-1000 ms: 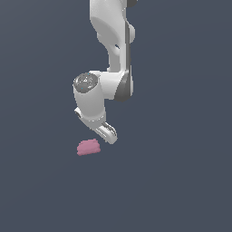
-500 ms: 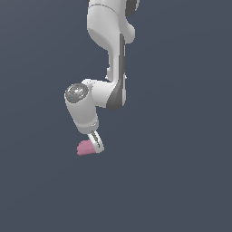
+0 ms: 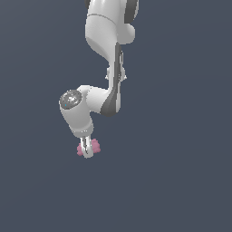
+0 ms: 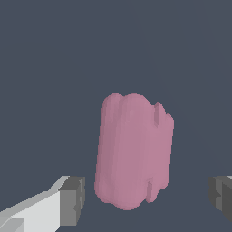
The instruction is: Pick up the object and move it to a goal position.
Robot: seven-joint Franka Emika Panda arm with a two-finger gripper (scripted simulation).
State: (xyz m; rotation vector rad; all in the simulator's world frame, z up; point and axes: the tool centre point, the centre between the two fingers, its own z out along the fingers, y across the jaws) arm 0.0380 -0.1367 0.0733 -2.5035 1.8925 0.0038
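Seen from the wrist, nearest the camera, two grey pads (image 4: 72, 201) of the pincer (image 4: 145, 199), spread wide, one to each side of the blob (image 4: 134, 152). Clear gaps between each pad and the blob, no touching visible, so pincer open and gripping nothing. One pad on a white finger; the other pad cut off by the picture's edge. Just beyond the pads, the blob itself: pink, matte, lumpy, rounded, longer than wide, with shallow ridges along its length, lying between the fingers on the plain dark grey tabletop (image 4: 50, 63). In the exterior view, the pincer (image 3: 87, 152) pointing down at the blob (image 3: 96, 146), one white finger in front of it, pink showing on both sides of that finger. Blob resting low on the tabletop (image 3: 181, 181), directly under the wrist. Above the blob, the rounded white wrist with a round grey cap facing the exterior view's left. Farther up and toward the exterior view's right from the blob, the white arm (image 3: 106, 41) with dark joint seams, rising out of the picture.
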